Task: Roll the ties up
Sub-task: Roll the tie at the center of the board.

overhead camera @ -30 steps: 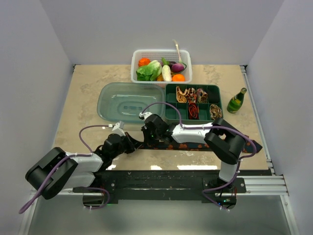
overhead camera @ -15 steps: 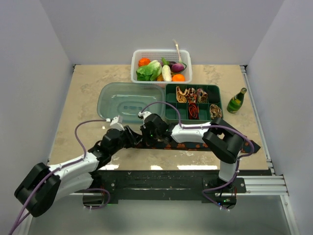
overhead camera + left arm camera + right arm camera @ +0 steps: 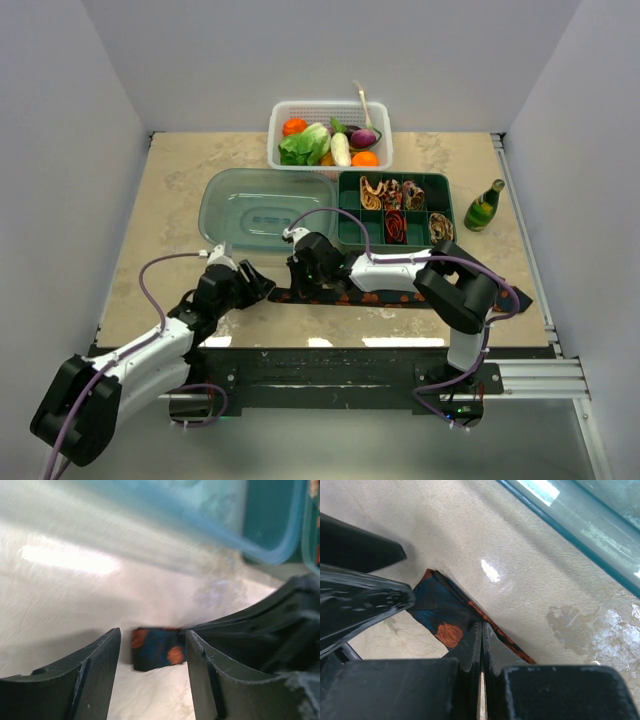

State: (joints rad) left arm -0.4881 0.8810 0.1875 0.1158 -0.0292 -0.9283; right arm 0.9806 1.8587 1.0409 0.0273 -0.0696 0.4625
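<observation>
Seen from above, rolled ties (image 3: 391, 194) fill several compartments of the green box (image 3: 400, 175) at the far right. One black tie (image 3: 380, 299) lies flat and unrolled along the near tabletop (image 3: 170, 200).

Left wrist camera: the left tool (image 3: 152, 636), released, straddles the tie's tip (image 3: 156, 655).

Right wrist camera: the right tool (image 3: 482, 630) is clenched on the tie (image 3: 440, 605) near its end. This last roll appears barely begun.

The tie (image 3: 440, 610) is black-blue with orange-red motifs; the desk (image 3: 170, 190) is mottled beige; the lid (image 3: 262, 206) translucent teal; the divided box (image 3: 352, 228) dark green; the basket (image 3: 274, 135) white.
</observation>
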